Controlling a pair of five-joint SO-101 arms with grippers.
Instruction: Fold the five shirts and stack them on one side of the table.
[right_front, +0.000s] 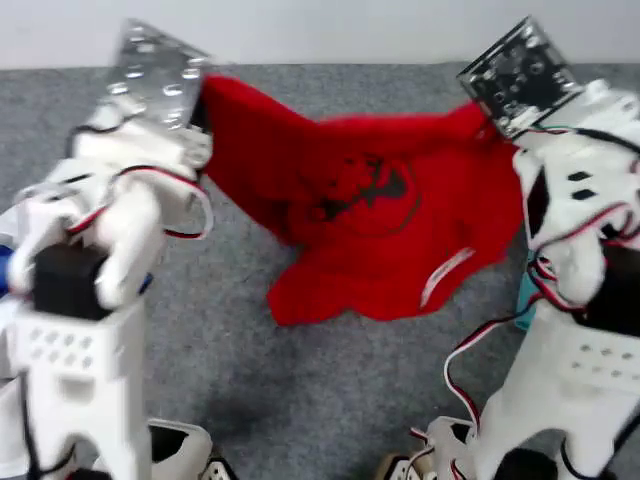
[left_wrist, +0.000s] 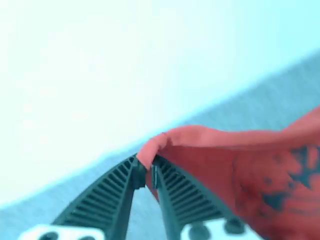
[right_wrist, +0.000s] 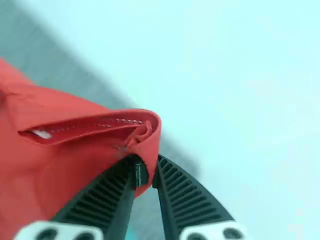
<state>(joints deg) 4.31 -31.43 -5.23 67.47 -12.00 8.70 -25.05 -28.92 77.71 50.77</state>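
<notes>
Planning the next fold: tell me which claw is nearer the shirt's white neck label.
Right. The right claw pinches the red shirt at the edge on the side of the white neck label; the left claw pinches the far edge, beyond the black print.

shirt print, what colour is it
Dark, near black, on the red shirt; best in the high view.

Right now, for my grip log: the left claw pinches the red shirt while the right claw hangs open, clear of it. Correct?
No. The right claw is shut on the shirt too, pinching its hemmed edge; the right wrist view shows it. The left claw does pinch the shirt.
</notes>
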